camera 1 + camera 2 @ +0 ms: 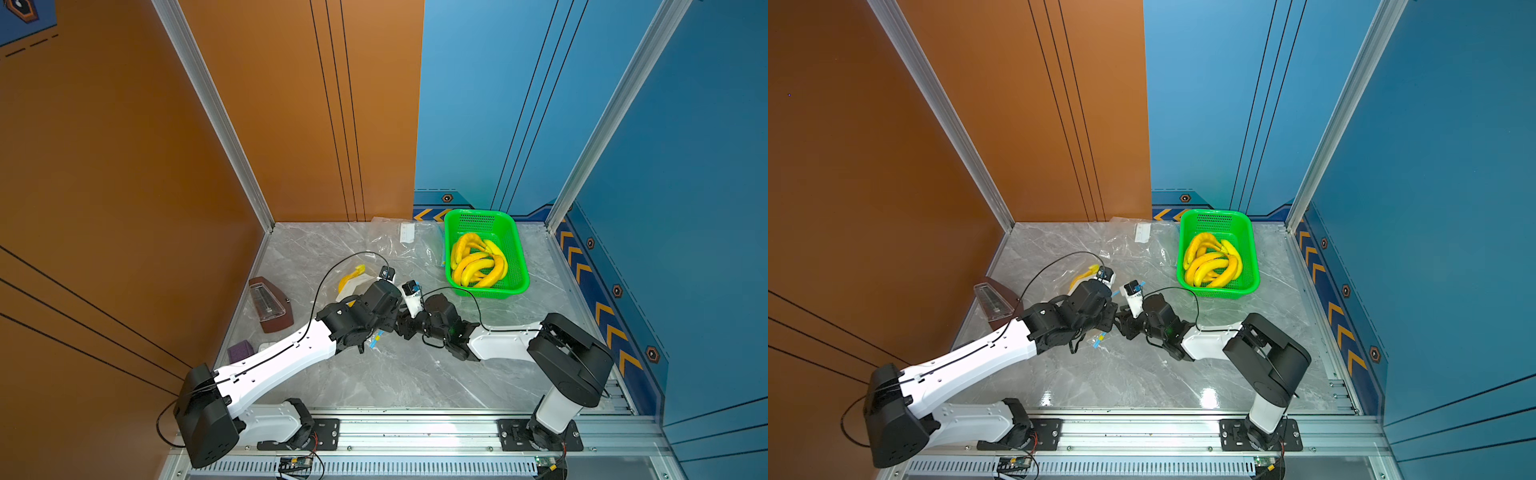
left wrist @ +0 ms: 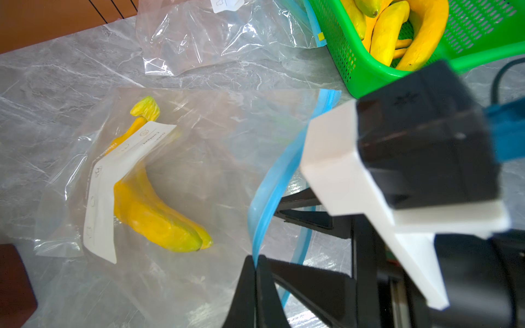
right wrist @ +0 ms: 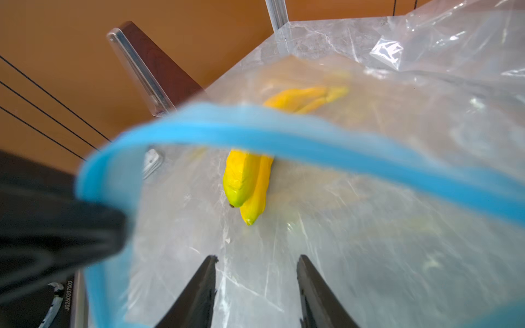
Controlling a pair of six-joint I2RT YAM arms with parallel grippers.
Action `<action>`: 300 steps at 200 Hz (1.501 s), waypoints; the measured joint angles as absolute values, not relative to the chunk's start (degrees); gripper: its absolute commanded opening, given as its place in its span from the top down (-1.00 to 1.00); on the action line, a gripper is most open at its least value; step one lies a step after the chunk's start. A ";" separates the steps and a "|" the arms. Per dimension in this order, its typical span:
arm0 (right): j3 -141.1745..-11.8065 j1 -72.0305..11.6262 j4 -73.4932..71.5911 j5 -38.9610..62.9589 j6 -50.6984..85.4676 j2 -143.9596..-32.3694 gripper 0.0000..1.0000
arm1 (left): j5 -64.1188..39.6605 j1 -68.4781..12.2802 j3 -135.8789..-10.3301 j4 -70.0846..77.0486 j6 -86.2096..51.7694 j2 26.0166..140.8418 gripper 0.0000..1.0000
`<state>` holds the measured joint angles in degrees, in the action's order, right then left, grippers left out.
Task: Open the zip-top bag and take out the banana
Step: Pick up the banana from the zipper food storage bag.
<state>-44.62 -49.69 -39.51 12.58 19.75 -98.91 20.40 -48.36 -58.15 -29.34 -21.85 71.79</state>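
Only blurrily, banana (image 3: 241,181) behind rim (image 3: 255,133) of zip-top bag (image 3: 383,227); left fingers (image 2: 241,292) tight on rim, right fingers (image 3: 199,295) apart.

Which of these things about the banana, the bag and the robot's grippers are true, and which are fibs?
1. The banana is already out of the bag. False: it lies inside the bag.
2. The left gripper is pinching the bag's blue edge. True.
3. The right gripper is squeezing the banana. False: its jaws stand apart, short of the banana.
4. The green basket has bananas in it. True.
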 measured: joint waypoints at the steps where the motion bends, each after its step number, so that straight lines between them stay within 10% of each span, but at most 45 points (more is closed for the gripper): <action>1: -44.80 -49.76 -39.68 12.64 19.92 -99.09 -0.02 | 20.32 -48.38 -58.13 -29.34 -21.98 71.79 1.00; 42: -47.09 -50.19 -45.78 13.43 24.91 -107.18 -0.12 | 18.57 -49.01 -57.36 -27.22 -23.42 72.01 0.98; 100: -47.20 -50.22 -49.74 13.56 28.53 -113.12 -0.13 | 14.39 -47.27 -54.54 -25.52 -23.22 68.18 -0.37; 176: -47.20 -50.19 -49.69 13.56 26.39 -112.71 -0.31 | 6.04 -9.50 -52.66 -25.50 -26.06 65.41 -0.96; 228: -48.21 -50.19 -48.90 14.28 25.28 -112.71 -0.33 | 8.51 -3.57 -58.13 -26.79 -27.51 82.41 -0.97; 300: -52.29 -50.59 -46.85 16.80 23.35 -113.78 -0.38 | 5.23 -1.19 -64.05 -24.36 -26.85 97.71 -0.17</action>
